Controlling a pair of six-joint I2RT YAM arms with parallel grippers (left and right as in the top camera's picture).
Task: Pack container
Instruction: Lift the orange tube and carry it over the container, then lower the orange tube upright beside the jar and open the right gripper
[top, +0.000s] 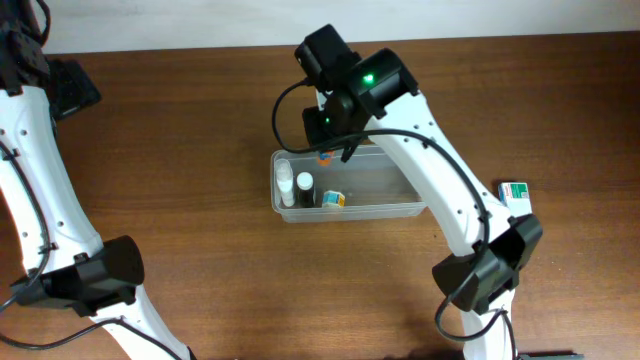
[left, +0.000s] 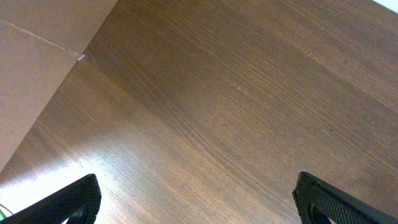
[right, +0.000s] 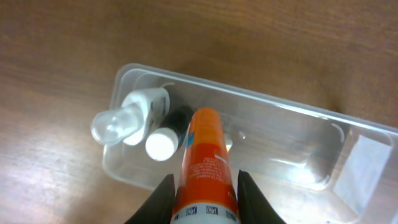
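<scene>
Right wrist: right tool (right: 205, 202) clenched on orange tube (right: 205, 158), above clear container (right: 298, 149) on counter (right: 62, 50), two bottles inside. Left tool (left: 199, 199) spread wide, holding nothing.

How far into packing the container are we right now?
Partly done. The clear container already holds a white bottle, a dark white-capped bottle and a small box. The right gripper holds an orange tube above it. The white-and-green box is on the table outside. The left gripper is open and idle.
</scene>
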